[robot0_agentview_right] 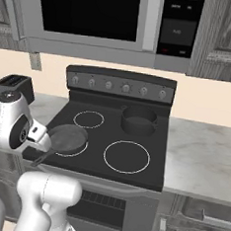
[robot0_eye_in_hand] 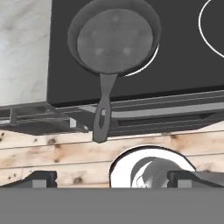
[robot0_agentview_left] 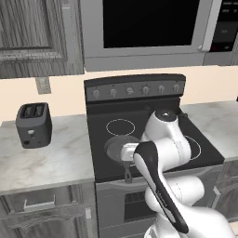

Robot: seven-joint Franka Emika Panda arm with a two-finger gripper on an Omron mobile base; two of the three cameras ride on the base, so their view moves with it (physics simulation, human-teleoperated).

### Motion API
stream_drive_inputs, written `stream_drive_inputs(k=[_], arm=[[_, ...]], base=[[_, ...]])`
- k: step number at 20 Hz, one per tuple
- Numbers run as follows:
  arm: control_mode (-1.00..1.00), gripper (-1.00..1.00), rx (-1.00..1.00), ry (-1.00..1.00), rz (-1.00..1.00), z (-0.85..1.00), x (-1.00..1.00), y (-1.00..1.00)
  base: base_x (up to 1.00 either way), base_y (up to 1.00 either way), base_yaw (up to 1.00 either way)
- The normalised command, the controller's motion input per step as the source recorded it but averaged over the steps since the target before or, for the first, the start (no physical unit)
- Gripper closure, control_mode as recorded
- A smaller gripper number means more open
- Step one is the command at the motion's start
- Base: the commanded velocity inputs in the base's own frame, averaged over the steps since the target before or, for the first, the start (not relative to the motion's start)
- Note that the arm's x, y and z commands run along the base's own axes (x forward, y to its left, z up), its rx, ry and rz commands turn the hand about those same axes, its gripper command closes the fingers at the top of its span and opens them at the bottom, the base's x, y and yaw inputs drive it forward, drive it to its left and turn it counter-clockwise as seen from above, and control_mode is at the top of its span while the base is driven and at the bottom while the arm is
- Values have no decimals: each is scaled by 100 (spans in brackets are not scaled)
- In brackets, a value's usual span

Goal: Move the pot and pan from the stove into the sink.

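Pot and pan on the stove: one of each

Pot: one. Round, dark grey, upright walls, lighter rim, no long handle. Stands on the stove's back right burner.

Pan: one. Shallow round skillet, dark grey, mottled inside, one short straight dark handle with a slot near its end. Sits on the front left burner; the handle reaches past the stove's front edge.

Stove: one. Black glass top, four white-ringed burners, two of them bare. Grey back panel carries a row of six round knobs. Oven door below.

Gripper: one, two dark finger tips well apart, jaws spread with nothing between them. It hangs in front of the stove's front edge, over pale wood floor, apart from the pan handle.

Toaster: one, dark grey, two slots, on the marble counter left of the stove.

Microwave: one, dark glass door, above the stove.

Cabinets: grey wood-grain, above and below the counter.
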Motion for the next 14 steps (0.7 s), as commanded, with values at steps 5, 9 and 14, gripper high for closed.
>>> stream_drive_inputs(k=[5,9,14], arm=[[-100,-100,0,3,-4,-35,2,0],[-100,-100,0,2,-3,-36,6,0],[-100,-100,0,2,-3,-33,11,0]], base=[[0,0,0],[0,0,0],[0,0,0]])
